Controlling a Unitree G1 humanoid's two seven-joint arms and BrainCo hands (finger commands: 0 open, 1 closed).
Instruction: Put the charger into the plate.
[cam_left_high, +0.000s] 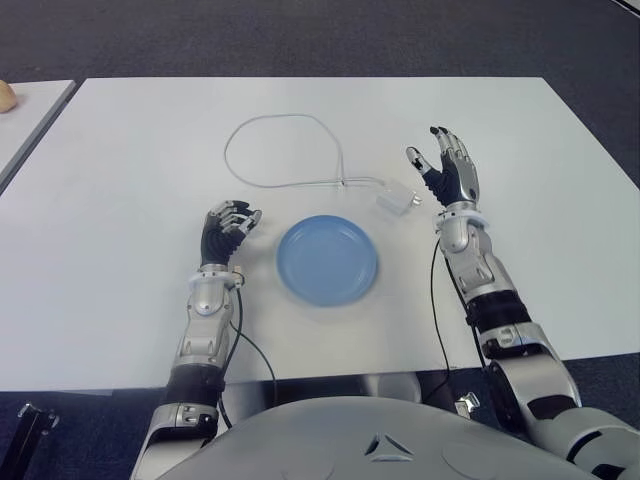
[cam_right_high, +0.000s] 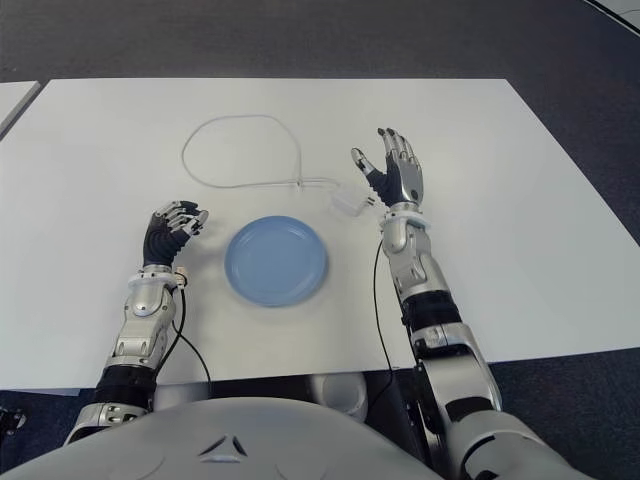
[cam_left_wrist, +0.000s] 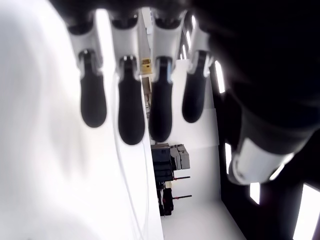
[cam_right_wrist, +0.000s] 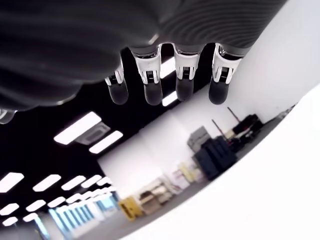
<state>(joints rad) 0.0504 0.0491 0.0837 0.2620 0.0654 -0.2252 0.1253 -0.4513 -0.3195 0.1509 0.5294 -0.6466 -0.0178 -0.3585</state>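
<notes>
I see a white table (cam_left_high: 130, 300) on dark grey carpet (cam_left_high: 300, 35), a second pale tabletop (cam_left_high: 30, 115) at far left. Wrist views show bright ceiling light strips (cam_right_wrist: 80, 127) and dark equipment (cam_right_wrist: 215, 155) by a white wall.

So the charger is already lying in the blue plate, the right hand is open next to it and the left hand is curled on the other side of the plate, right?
Not quite: the charger is not in the blue plate. The left eye view shows it on the white table just beyond the plate's far right edge, cable looped behind. The rest holds: the right hand is open beside it, and the left hand is curled left of the plate.
</notes>
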